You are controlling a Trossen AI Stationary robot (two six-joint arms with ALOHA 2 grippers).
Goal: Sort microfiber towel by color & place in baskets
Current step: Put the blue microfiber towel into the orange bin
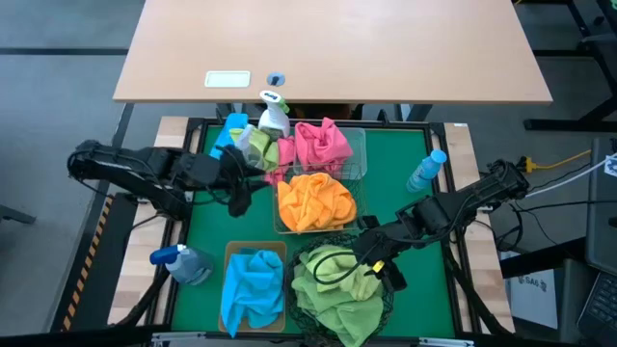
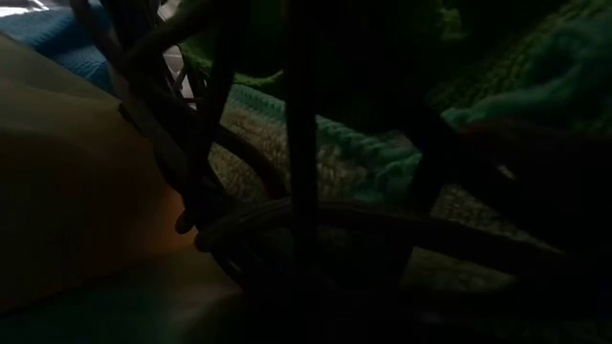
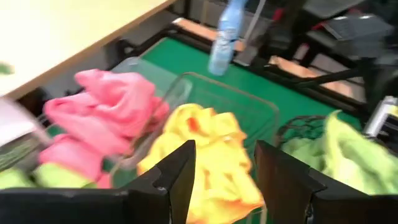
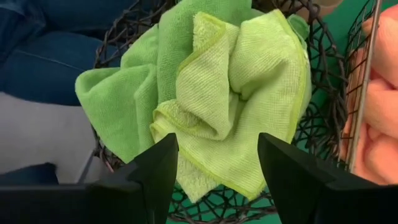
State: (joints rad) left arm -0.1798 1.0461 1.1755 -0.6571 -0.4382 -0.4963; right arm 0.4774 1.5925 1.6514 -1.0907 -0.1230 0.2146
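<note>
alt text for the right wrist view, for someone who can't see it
Green towels lie bunched in the round black wire basket, just past the right gripper, whose dark fingers stand open and empty. An orange towel shows at one edge.

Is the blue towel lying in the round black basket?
No. The blue towel lies in the tan bin; the round black basket holds green towels.

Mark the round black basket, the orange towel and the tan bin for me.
round black basket (image 4: 323, 118), right wrist view, mesh wall
orange towel (image 1: 315, 200), high view, middle
tan bin (image 1: 234, 253), high view, rim corner
</note>
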